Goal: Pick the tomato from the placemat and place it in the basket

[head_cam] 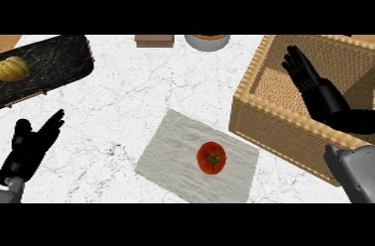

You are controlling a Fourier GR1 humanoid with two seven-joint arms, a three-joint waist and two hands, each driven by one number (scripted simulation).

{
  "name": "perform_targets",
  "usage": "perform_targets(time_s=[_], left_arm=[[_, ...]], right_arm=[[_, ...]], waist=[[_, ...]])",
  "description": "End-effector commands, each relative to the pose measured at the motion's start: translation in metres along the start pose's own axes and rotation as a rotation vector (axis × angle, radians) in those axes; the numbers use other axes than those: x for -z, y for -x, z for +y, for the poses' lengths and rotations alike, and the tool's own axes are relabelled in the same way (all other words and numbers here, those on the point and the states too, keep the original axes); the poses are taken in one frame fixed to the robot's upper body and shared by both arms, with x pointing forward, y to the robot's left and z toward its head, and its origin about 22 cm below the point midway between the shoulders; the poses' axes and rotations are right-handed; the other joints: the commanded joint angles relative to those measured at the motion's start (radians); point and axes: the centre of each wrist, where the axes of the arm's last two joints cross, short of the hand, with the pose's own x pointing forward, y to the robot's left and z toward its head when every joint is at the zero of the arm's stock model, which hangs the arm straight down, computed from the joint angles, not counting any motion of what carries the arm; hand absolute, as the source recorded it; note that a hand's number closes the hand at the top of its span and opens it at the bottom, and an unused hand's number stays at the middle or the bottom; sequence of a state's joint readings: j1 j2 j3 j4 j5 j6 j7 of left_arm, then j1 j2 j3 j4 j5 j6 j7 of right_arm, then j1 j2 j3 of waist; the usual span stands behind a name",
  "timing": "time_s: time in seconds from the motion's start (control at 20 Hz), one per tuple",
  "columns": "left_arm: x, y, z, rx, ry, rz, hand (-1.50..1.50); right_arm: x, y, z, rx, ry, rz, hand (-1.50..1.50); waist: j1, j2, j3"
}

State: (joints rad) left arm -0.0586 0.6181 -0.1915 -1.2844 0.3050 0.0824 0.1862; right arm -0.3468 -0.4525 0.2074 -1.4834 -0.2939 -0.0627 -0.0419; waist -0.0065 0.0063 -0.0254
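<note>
A red tomato (212, 157) with a green stem lies on the grey placemat (172, 151) in the middle of the white marble counter. To the right stands a woven wicker basket (253, 98), open at the top. My right hand (316, 89) hovers over the basket, fingers straight and pointing away, holding nothing. My left hand (29, 146) rests open at the lower left edge, fingers up, well away from the tomato.
A dark marbled tray (55, 66) at the upper left carries a yellowish round item (12, 69). A brown block (155, 40) and a grey bowl (207, 42) sit at the counter's far edge.
</note>
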Motion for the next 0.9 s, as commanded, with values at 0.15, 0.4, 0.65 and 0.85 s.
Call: perform_targets(time_s=[0.15,0.4,0.65,0.85], left_arm=[[0.003,-0.065,-0.026,-0.008,0.095,-0.423,0.00],[0.003,-0.103,-0.065,-0.037,0.202,-0.611,0.00],[-0.001,-0.093,-0.059,-0.046,0.177,-0.613,0.00],[-0.006,-0.096,-0.048,-0.019,0.180,-0.605,0.00]], right_arm=[[-0.001,-0.005,0.022,0.068,-0.212,-0.219,1.50],[-0.020,-0.025,0.092,0.162,-0.551,-0.590,1.50],[-0.073,-0.018,0.161,-0.035,-0.378,-0.617,-1.50],[-0.089,-0.028,0.161,-0.297,-0.211,-0.571,-1.50]], waist=[[0.024,-0.013,0.026],[0.042,-0.006,0.029],[0.004,-0.016,0.025],[-0.011,-0.021,0.023]])
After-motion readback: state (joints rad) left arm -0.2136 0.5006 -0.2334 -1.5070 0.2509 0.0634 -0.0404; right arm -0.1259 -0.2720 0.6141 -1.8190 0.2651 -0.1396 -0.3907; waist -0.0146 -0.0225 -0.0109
